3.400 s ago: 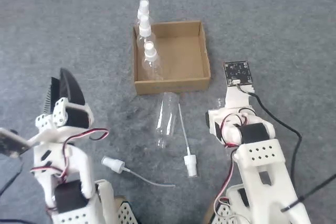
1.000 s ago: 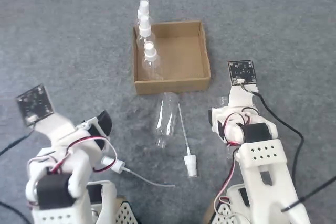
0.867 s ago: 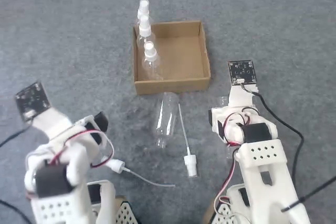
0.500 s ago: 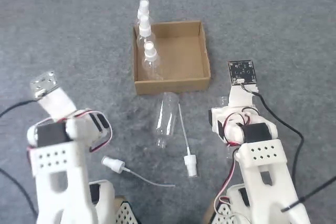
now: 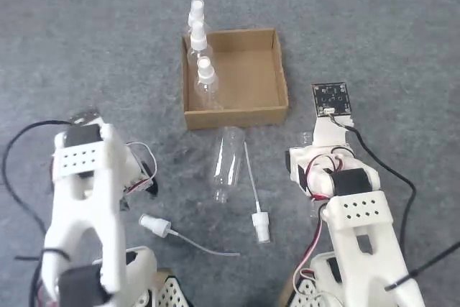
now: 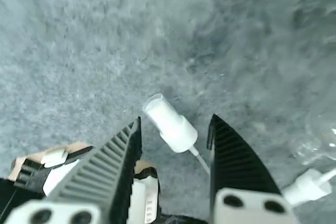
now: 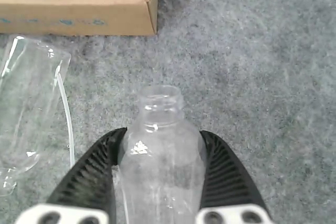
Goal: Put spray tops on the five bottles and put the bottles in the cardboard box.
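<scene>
- Brown open-topped cardboard box (image 5: 237, 116): upper centre of the high view, on the grey felt-covered worktop (image 5: 374, 48).
- Three clear plastic capped bottles (image 5: 206, 80), each with a white spray head: upright in a row along the box's left wall. The nearer two stand inside. Whether the farthest one stands inside or just behind the corner cannot be told.
- Clear uncapped lying bottle (image 5: 228, 163): on its side at frame centre, just below the box's front wall, neck toward the lower edge.
- White spray top with long dip tube (image 5: 259, 224): lower centre, head just right of the lying bottle's neck. The tube runs up alongside that bottle.
- Second white spray top (image 5: 154, 224) (image 6: 170, 124): lower left, thin tube trailing toward lower centre.
- Left gripper (image 6: 175, 123): jaws open, one on either side of the second white spray top, with a gap to it on both sides in the left wrist view.
- Right gripper (image 7: 163, 132): jaws closed on a clear uncapped held bottle (image 7: 160, 150), gripping it at the shoulders with the open neck beyond the tips. In the high view it sits right of centre, below the box's lower right corner.
</scene>
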### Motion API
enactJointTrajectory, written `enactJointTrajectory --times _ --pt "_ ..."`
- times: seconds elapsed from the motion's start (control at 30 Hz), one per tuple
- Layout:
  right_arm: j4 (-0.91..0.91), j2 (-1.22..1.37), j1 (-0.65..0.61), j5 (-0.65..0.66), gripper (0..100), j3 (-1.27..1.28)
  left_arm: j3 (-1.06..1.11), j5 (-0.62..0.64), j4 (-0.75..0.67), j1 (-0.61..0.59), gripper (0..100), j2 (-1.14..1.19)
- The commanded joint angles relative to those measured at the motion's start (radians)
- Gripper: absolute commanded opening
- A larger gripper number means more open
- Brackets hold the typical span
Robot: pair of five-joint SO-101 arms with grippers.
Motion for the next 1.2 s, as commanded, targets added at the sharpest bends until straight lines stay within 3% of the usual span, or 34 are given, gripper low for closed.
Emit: enactJointTrajectory --times 0.0,0.43,0.7,1.17 --pt "-0.024 -0.044 0.013 -0.002 0.8 -0.003 -0.056 -0.008 -0.037 0.005 20 0.092" --pt "-0.051 -0.035 0.039 0.040 0.7 -0.002 -0.022 -0.032 -0.166 0.043 20 0.284" --pt "-0.051 -0.035 0.039 0.044 0.7 -0.002 0.041 0.078 -0.315 0.107 19 0.287" --pt "-0.051 -0.035 0.041 0.046 0.7 -0.002 -0.025 0.130 -0.318 0.107 19 0.285"
